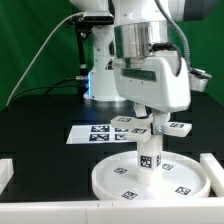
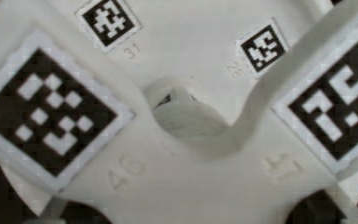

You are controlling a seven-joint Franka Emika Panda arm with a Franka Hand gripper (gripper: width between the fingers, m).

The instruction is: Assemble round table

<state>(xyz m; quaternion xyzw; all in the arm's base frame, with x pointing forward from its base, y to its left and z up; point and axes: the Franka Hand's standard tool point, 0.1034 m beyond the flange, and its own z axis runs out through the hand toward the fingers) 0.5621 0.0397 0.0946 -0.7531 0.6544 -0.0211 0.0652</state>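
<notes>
Black cloth covers the big table (image 1: 40, 120) that fills the middle band of the exterior view. The white and silver robot arm (image 1: 145, 50) comes down from the top middle of that view.

The large white plastic round disc with a raised rim (image 1: 105, 180) lies flat on the table in the lower middle of the exterior view. It has small black-and-white square tags on it. It looks hard, smooth and light, so I think it could slide if it is pushed from the side.

The thin flat white marker board (image 1: 88, 133) lies behind the disc, a bit to the exterior view's left.

The white plastic cross-shaped base with four arms (image 1: 180, 127) sits just above the disc, right under the hand. In the wrist view its flat tagged arms (image 2: 51, 105) fill the picture. It looks stiff and slippery. I think the best place to hold it is by the sides of its thick middle part, not by the thin arm tips.

The short white round post (image 1: 150, 157) stands upright on the middle of the disc, and its top meets the cross.

The gripper (image 1: 150, 122) hangs at the cross. Its jaws stand about half open, but I cannot tell if they are squeezing the cross.

A small round white knob (image 2: 194, 110) pokes out at the middle of the cross.
</notes>
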